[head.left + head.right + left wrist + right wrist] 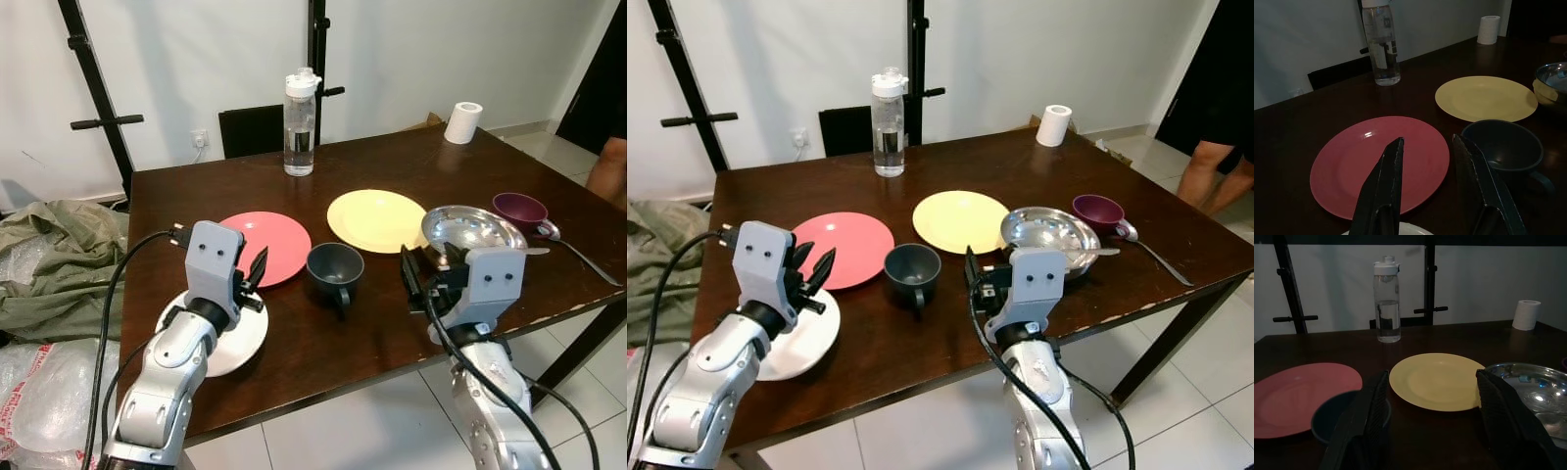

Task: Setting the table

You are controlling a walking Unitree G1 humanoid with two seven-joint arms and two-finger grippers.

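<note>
The dark mug (334, 267) is set mid-surface, between the pink plate (277, 245) and the steel bowl (472, 229), the yellow plate (377, 219) just behind it. The left pincer (257, 277) is held spread and empty beside the mug, above the white plate (240, 343); the right pincer (419, 276) is held wide apart and empty at the mug's other side.

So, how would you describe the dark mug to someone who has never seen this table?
On the dark wooden table, look near the front edge, between the two robot arms. The dark grey mug stands there, just in front of the gap between the pink plate and the yellow plate. It has a handle, pointing toward the robot.
</note>
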